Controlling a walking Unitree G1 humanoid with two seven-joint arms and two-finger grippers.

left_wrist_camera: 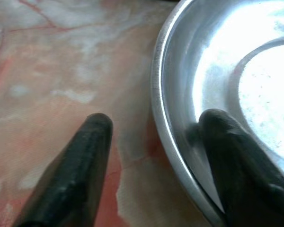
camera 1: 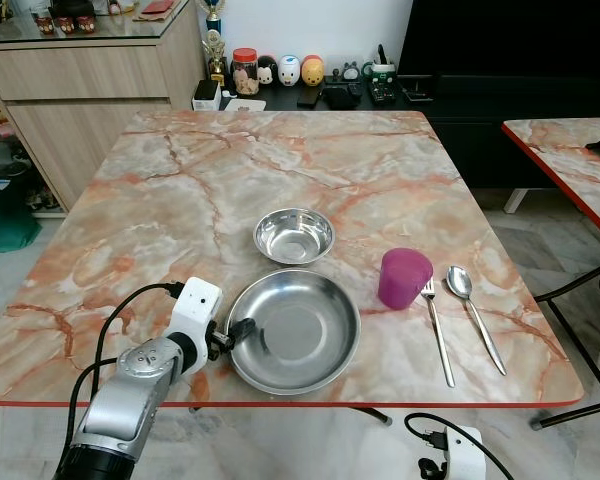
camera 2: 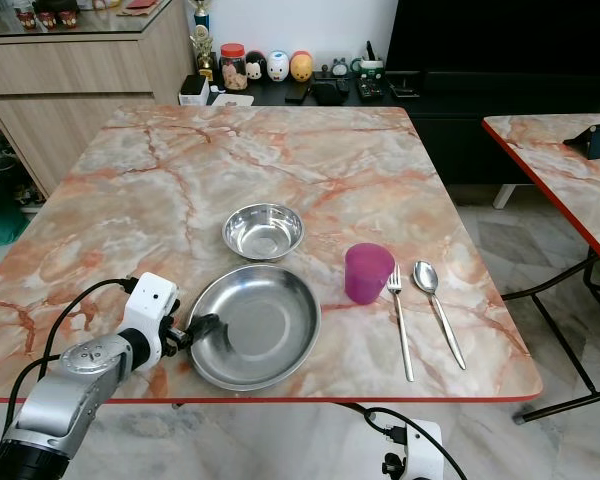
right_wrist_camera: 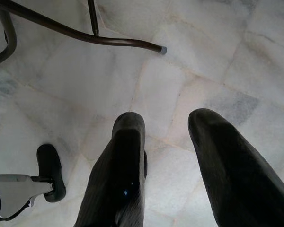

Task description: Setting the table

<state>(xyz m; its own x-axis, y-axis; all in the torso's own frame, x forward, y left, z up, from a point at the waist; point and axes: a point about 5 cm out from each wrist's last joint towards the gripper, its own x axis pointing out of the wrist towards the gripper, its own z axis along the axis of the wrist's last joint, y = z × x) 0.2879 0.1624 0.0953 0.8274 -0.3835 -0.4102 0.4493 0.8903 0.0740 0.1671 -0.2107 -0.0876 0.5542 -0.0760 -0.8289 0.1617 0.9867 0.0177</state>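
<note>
On marble table (camera 1: 180, 190), steel plate (camera 1: 302, 335).

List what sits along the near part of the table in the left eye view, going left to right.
left gripper at the plate's rim → large steel plate → purple cup → fork → spoon

Open marble table (camera 1: 230, 170) behind small bowl (camera 1: 294, 236), purple cup (camera 1: 404, 277) crowding fork (camera 1: 438, 330)
</note>
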